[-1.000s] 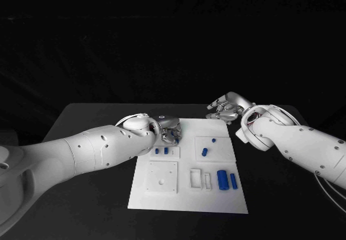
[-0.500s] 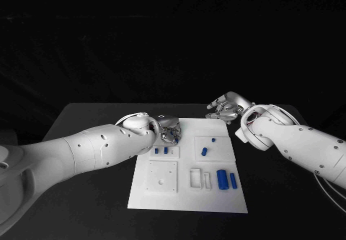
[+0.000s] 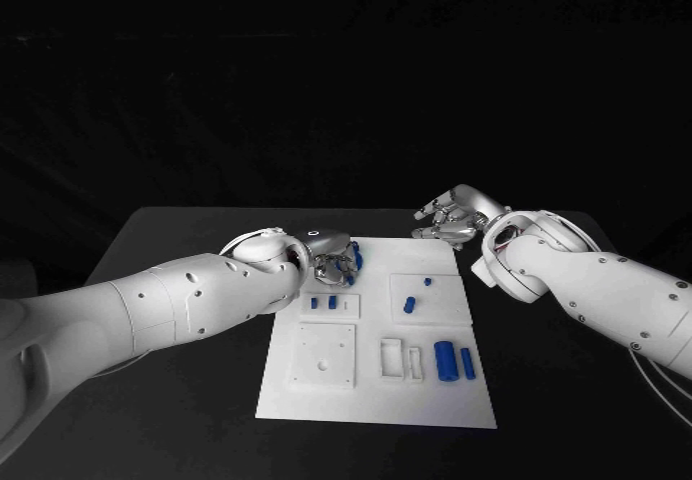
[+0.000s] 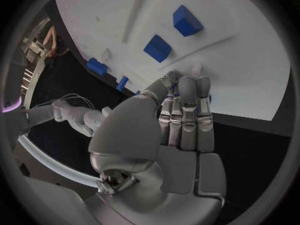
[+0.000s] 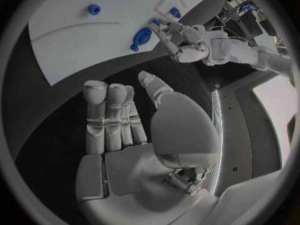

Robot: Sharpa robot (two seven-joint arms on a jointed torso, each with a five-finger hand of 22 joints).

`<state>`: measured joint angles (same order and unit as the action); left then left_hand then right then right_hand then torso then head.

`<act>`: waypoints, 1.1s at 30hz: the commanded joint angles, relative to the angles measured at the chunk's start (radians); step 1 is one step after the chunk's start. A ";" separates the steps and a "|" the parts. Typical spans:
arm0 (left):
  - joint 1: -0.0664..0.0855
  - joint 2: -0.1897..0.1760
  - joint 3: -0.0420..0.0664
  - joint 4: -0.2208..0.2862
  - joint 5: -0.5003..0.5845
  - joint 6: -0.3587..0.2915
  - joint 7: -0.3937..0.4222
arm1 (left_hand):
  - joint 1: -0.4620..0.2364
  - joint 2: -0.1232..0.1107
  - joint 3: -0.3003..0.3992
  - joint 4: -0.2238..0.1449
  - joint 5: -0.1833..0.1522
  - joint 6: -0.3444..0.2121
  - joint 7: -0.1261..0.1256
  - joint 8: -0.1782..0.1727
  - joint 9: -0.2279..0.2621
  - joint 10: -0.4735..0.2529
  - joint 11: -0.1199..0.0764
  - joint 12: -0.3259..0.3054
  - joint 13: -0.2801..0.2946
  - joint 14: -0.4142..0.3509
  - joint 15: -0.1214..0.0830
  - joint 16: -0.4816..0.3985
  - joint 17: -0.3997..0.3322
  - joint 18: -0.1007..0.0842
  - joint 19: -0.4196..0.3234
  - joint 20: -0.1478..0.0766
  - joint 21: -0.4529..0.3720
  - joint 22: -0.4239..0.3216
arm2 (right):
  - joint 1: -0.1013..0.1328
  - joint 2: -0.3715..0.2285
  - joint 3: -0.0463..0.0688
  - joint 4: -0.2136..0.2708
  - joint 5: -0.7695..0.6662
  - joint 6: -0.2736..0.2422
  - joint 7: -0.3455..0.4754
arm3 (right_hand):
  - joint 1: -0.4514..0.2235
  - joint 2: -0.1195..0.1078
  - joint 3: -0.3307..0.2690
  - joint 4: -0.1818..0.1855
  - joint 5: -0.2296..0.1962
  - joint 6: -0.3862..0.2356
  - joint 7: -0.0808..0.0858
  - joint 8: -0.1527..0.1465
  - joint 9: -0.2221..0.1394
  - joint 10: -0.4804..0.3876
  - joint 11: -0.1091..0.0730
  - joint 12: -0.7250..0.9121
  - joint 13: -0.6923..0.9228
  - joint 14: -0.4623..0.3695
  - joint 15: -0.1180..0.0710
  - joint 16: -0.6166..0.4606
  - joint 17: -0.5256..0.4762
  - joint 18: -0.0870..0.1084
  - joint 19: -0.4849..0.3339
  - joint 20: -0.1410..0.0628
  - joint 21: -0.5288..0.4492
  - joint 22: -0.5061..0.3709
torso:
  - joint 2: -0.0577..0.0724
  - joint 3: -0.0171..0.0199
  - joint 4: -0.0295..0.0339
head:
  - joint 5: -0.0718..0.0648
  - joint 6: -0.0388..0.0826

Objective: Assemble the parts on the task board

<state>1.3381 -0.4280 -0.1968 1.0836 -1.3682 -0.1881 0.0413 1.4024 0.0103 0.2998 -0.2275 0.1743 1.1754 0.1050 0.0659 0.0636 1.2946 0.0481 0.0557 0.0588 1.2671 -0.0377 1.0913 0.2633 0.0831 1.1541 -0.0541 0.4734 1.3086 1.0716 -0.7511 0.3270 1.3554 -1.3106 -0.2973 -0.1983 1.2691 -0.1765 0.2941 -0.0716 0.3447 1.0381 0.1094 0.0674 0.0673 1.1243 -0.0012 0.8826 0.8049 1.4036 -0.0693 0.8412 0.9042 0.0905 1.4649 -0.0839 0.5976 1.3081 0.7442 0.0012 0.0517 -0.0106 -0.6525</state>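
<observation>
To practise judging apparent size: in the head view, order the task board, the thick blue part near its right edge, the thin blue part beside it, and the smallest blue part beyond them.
1. task board
2. thick blue part
3. thin blue part
4. smallest blue part, though it lies farther from the camera

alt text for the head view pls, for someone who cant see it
The left hand holds a small blue part above the far left corner of the white task board on a black table. The right hand hovers empty past the board's far right corner; more blue parts lie on the board.
</observation>
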 commanded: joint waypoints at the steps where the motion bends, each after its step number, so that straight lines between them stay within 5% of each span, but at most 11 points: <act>1: -0.005 -0.014 0.018 0.020 0.050 -0.055 0.038 | -0.004 -0.003 0.005 0.000 0.003 0.005 -0.002 -0.003 0.001 0.001 0.001 0.002 0.000 0.007 0.001 0.006 0.001 0.021 -0.005 -0.001 0.003 0.021 | 0.000 0.000 0.001 0.002 -0.002 0.001 0.009 | -0.009 0.002 0.004 -0.001 0.003 0.008 -0.001 -0.005 -0.001 0.005 -0.002 0.003 -0.001 0.005 -0.002 -0.003 -0.001 0.008 0.028 -0.005 -0.003 0.068 | -0.001 0.0006 0.0005 | 0.001 0.002; 7: -0.010 -0.049 0.054 0.056 0.086 -0.058 0.040 | -0.007 -0.004 0.006 0.003 0.001 0.007 -0.002 -0.002 0.001 0.002 0.000 0.002 0.000 0.010 0.001 0.006 0.001 0.021 -0.004 -0.001 0.005 0.021 | 0.000 -0.003 0.001 0.003 -0.001 0.002 0.009 | -0.009 0.002 0.004 -0.001 0.003 0.008 -0.001 -0.005 -0.001 0.005 -0.002 0.003 -0.001 0.005 -0.002 -0.003 -0.001 0.008 0.028 -0.005 -0.003 0.068 | -0.003 0.0000 0.0025 | 0.004 0.001; 13: -0.010 -0.087 0.070 0.096 0.105 -0.030 0.026 | -0.010 -0.006 0.002 0.008 -0.008 0.012 -0.004 -0.003 0.001 0.004 -0.002 0.002 0.000 0.010 0.000 0.005 0.002 0.019 -0.004 -0.001 0.002 0.019 | 0.000 -0.006 0.001 0.003 0.000 0.003 0.009 | -0.009 0.002 0.004 -0.001 0.003 0.008 -0.001 -0.005 -0.001 0.005 -0.002 0.003 -0.001 0.005 -0.002 -0.003 -0.001 0.008 0.028 -0.005 -0.003 0.068 | -0.004 -0.0001 0.0033 | 0.005 0.001; 23: -0.009 -0.140 0.076 0.120 0.080 0.032 -0.003 | -0.007 -0.006 -0.005 0.014 -0.013 0.017 -0.005 -0.003 0.001 0.007 -0.004 0.003 0.000 0.009 -0.001 0.005 0.004 0.014 -0.004 -0.003 -0.004 0.019 | 0.000 -0.012 0.001 0.004 0.001 0.003 0.008 | -0.009 0.002 0.002 0.001 0.005 0.008 -0.001 -0.005 -0.001 0.005 -0.002 0.004 -0.002 0.006 -0.002 -0.004 -0.001 0.008 0.029 -0.005 -0.004 0.068 | -0.002 -0.0009 0.0037 | 0.005 -0.001; 33: -0.009 -0.143 0.075 0.109 0.035 0.061 -0.031 | -0.004 -0.005 -0.020 0.034 -0.025 0.029 -0.009 -0.002 0.002 0.014 -0.008 0.002 0.000 0.009 -0.003 0.004 0.007 0.008 0.001 -0.005 -0.018 0.018 | 0.000 -0.012 0.001 0.005 0.001 0.002 0.008 | -0.009 0.002 0.002 0.001 0.005 0.008 -0.001 -0.005 -0.001 0.005 -0.002 0.004 -0.002 0.006 -0.002 -0.004 -0.001 0.008 0.029 -0.005 -0.004 0.068 | 0.000 0.0000 0.0003 | 0.008 -0.001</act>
<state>1.3289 -0.5738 -0.1220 1.1939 -1.3039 -0.1574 0.0292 1.3972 0.0051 0.2798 -0.1992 0.1538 1.1985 0.0926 0.0615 0.0640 1.3099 0.0433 0.0617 0.0600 1.2723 -0.0358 1.0913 0.2687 0.0934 1.1542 -0.0539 0.4622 1.3087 1.0717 -0.7630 0.3270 1.3588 -1.3086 -0.2973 -0.1981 1.2691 -0.1765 0.2941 -0.0717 0.3447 1.0381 0.1094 0.0674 0.0673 1.1243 -0.0012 0.8826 0.8036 1.4036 -0.0693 0.8412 0.9042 0.0905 1.4649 -0.0839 0.5978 1.3078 0.7435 0.0005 0.0531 -0.0036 -0.6535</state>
